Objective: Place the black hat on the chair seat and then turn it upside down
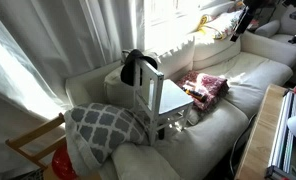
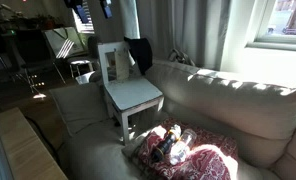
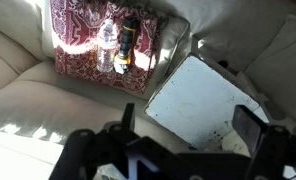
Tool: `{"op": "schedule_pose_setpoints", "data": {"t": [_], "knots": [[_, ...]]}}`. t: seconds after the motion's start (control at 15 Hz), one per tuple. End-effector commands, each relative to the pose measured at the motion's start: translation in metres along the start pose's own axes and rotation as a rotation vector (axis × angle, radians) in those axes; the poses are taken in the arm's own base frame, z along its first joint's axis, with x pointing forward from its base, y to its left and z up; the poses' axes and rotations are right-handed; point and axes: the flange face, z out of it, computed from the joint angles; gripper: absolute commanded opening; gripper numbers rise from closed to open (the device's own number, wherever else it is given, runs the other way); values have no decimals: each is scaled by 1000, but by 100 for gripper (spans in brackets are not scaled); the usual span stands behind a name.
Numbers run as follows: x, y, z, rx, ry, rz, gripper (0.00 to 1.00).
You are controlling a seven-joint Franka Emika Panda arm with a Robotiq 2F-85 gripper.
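One black hat [image 1: 137,63], hung on chair back [image 2: 115,62]

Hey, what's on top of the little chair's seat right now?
Nothing: the chair seat looks bare. The black hat hangs off the chair back's top corner instead. In the wrist view the gripper, jaws open, hides part of the seat's edge.

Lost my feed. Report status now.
Gripper open, empty, over chair seat. Black hat hung on chair back, off the seat. Nothing on seat.
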Motion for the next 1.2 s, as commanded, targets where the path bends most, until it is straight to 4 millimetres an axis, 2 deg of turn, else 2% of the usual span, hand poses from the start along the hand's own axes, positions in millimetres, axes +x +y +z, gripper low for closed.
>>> {"op": "schedule_pose_setpoints", "data": {"t": [0.0,0.07,0.13,0.2,0.4,0.67,0.73,0.93,1.13], "knots": [[-2,-1,4,4,-11,-1,100],[-4,-3,8,8,-20,-2,100],[3,-7,15,25,-20,-24,100],[20,-13,29,51,30,-54,100],[69,-40,50,65,159,-190,100],[126,-68,82,117,227,-385,100],[141,-78,87,129,234,-437,100],[184,-109,83,209,262,-574,100],[224,-111,98,261,271,-678,100]]}}
